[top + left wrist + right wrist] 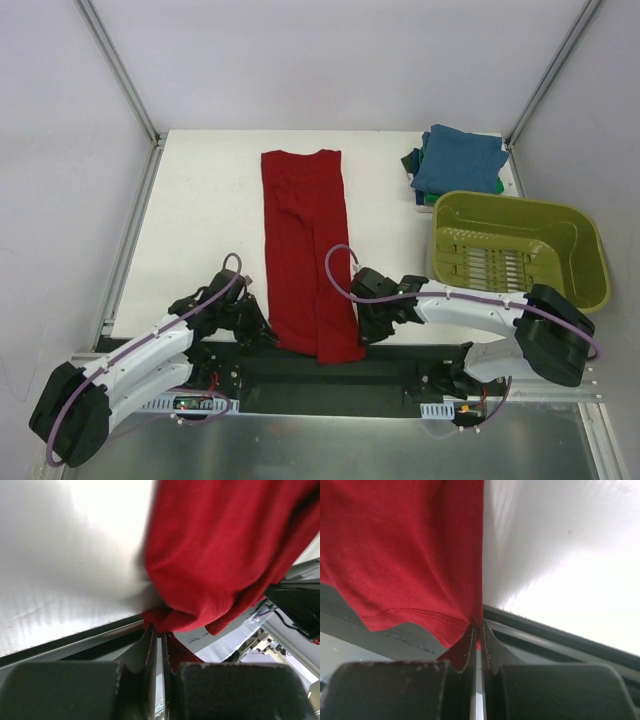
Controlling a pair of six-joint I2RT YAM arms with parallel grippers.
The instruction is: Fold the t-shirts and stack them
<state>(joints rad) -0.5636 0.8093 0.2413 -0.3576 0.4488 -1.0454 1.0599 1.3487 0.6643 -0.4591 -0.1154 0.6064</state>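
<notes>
1. Since it spans the whole workspace, the white table [200,210] comes first; everything below rests on it or hangs over its 6 o'clock edge.
2. Next, the dark red t-shirt [305,250] lies flat as a long narrow strip through the table's middle, with its far end toward 12 o'clock and its hem spilling over the edge at 6 o'clock. It looks light, limp and easily creased. I judge the two hem corners the right hold, because lifted unevenly it will sag and twist.
3. Then the olive-green basket [520,250] sits at 4 o'clock, apart from the shirt.
4. Beyond the basket, the folded t-shirts [458,162] are stacked at 2 o'clock, teal-blue over green.
5. At the hem's 7 o'clock corner, the left gripper [157,636] is pinched tight on the cloth.
6. At the 5 o'clock corner, the right gripper [479,630] is clamped likewise.
</notes>
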